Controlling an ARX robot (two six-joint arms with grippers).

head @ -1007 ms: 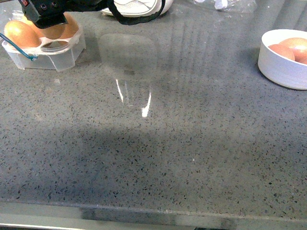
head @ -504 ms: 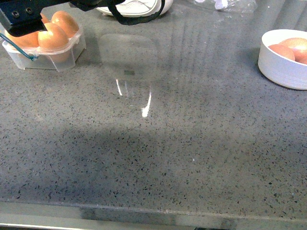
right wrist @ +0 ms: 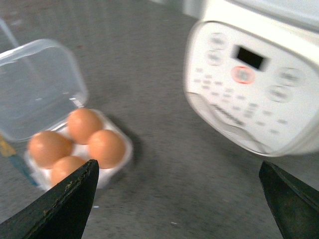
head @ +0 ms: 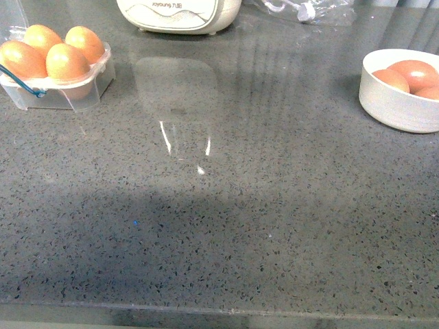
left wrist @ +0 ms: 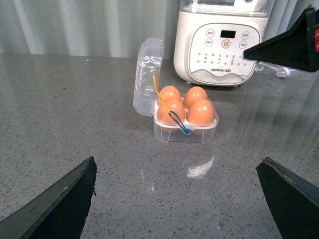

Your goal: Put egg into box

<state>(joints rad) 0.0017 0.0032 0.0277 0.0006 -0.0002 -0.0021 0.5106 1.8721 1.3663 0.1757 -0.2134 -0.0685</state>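
Observation:
The clear box [head: 58, 92] stands at the far left of the counter with its lid open, and every cup holds an orange-brown egg [head: 67, 60]. Neither gripper shows in the front view. In the left wrist view the box [left wrist: 185, 132] and its upright lid [left wrist: 148, 74] lie well ahead of my open, empty left gripper [left wrist: 178, 164]. The blurred right wrist view looks down on the box [right wrist: 119, 164] and its eggs [right wrist: 105, 148]. My right gripper [right wrist: 178, 163] is open and empty above the counter beside the box.
A cream-white appliance [head: 178, 17] stands behind the box, also in the left wrist view [left wrist: 222, 45]. A round white bowl [head: 391, 103] with more eggs [head: 411, 72] sits at the far right. A clear plastic bag [head: 302, 10] lies at the back. A dark arm part [left wrist: 294, 42] crosses the left wrist view.
The dark gripper that hung over the box has drawn away and left the front view. The box and its eggs now show uncovered.

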